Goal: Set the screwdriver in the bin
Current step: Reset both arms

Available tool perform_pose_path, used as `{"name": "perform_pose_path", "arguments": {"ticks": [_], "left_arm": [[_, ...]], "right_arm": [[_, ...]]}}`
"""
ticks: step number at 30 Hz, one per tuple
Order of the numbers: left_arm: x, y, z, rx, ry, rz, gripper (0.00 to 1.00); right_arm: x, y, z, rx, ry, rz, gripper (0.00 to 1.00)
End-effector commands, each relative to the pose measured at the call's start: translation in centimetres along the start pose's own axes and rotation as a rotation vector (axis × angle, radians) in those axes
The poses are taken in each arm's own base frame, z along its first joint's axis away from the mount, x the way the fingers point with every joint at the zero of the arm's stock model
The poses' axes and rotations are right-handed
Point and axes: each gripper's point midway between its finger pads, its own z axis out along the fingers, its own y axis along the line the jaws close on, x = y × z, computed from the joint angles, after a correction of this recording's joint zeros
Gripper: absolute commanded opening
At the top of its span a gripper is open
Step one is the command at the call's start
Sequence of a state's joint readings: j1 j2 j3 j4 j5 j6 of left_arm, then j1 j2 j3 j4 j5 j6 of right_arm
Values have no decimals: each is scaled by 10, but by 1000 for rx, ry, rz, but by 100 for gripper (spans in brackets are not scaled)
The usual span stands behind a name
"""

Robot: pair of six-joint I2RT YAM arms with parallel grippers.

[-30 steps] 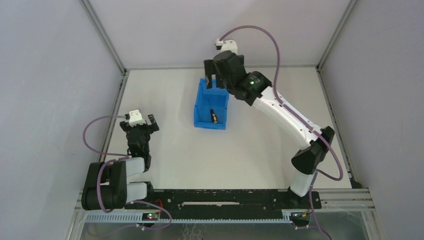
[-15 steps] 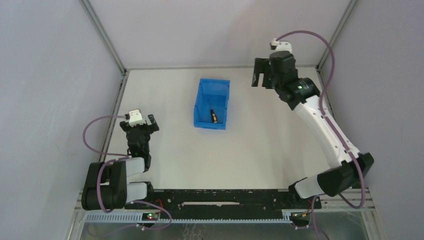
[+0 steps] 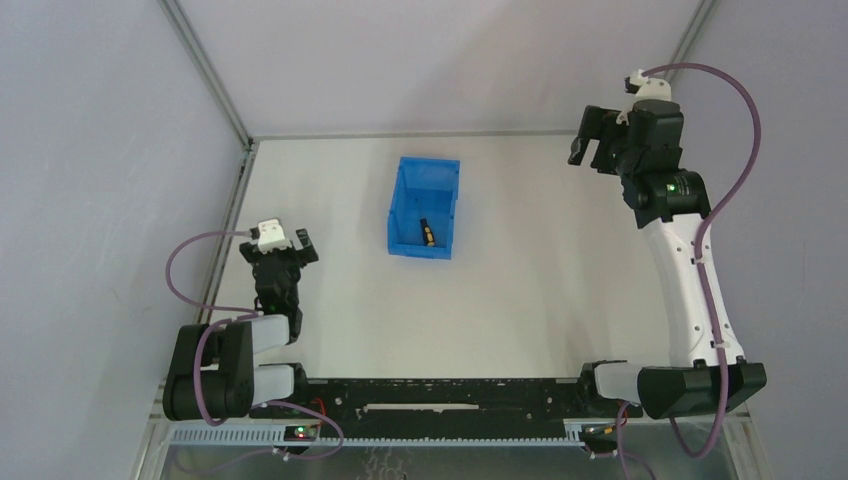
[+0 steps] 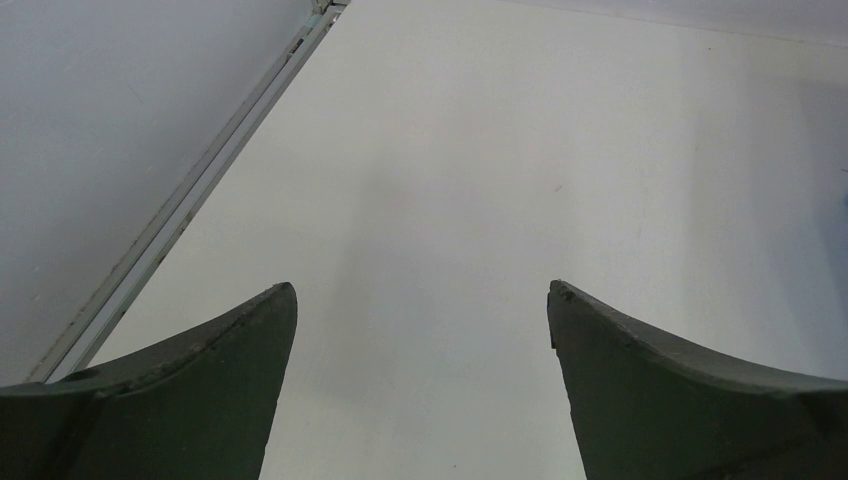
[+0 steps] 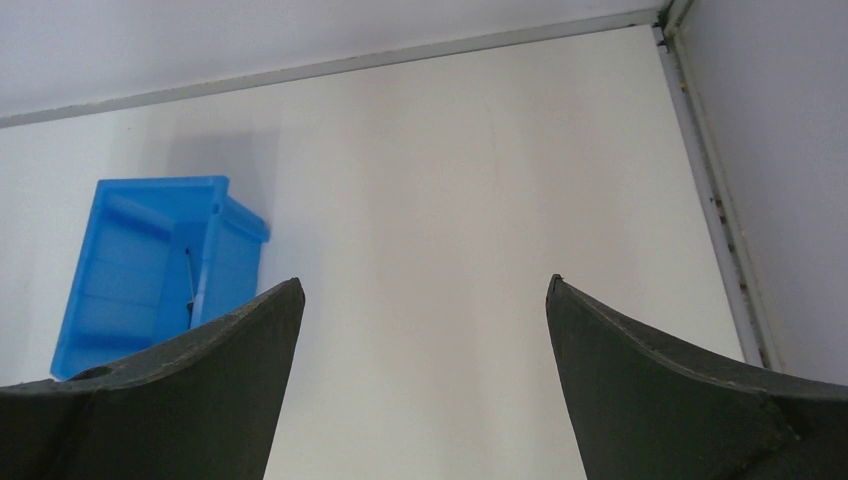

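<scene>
Screwdriver (image 3: 426,232) lies in bin (image 3: 428,172) overhead; wrist view unclear.

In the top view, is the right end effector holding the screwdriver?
No, the screwdriver lies inside the bin, and the right end effector is open and empty.

Tall-walled bin (image 3: 432,178) — open above.

Right wrist view: a finger (image 5: 170,390) of my right gripper (image 5: 425,283) hides one corner of the bin (image 5: 140,250); I see the screwdriver (image 5: 190,287) only as a thin sliver, details unresolvable.
</scene>
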State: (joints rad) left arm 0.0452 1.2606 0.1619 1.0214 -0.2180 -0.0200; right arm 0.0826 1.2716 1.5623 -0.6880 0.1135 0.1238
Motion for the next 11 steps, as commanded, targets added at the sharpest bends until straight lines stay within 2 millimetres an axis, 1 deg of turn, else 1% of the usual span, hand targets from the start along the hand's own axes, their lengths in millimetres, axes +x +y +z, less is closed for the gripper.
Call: {"name": "perform_pose_path", "arguments": {"ticks": [1, 11], "left_arm": [[-22, -2, 7, -4, -59, -18, 100], [-22, -2, 7, -4, -60, -18, 100]], "right_arm": [[-6, 2, -2, -52, -14, -43, 100], [-8, 2, 0, -54, -20, -49, 100]]}}
